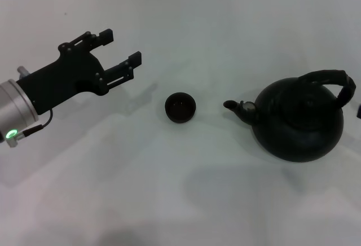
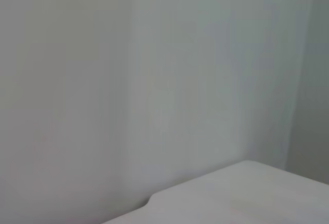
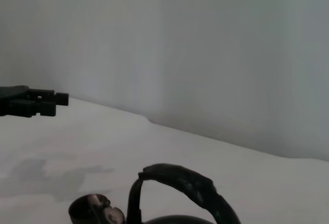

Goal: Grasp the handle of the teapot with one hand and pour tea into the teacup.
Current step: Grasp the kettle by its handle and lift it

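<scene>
— Where's the pot [image 1: 299, 123]?

— Near the table's [image 1: 186, 201] right edge. Its spout [image 1: 236, 106] points toward the table's middle, straight at the cup [image 1: 180, 107], which sits apart from it with a bare strip between them.

— And the handle [image 1: 334, 82]?

— It arches over the lid, leaning to the pot's right side. As far as I can judge, the arch runs along the spout line, across the table.

— Which of your hands is nearer?

— My right, I reckon. My right wrist view looks down over the handle [image 3: 185, 183] from close by, so that arm must be just beyond the pot. Only a dark sliver shows at the right edge of the head view, and I can't tell how those fingers stand.

— Your left?

— My left gripper [image 1: 118, 51] hangs over the table's far left part, fingers apart, holding nothing, well away from the pot with the cup in between.

— So the next move?

— Right hand comes in from the right, across the arch, and closes on the handle's top. That leaves the spout facing the cup for the tilt.
</scene>
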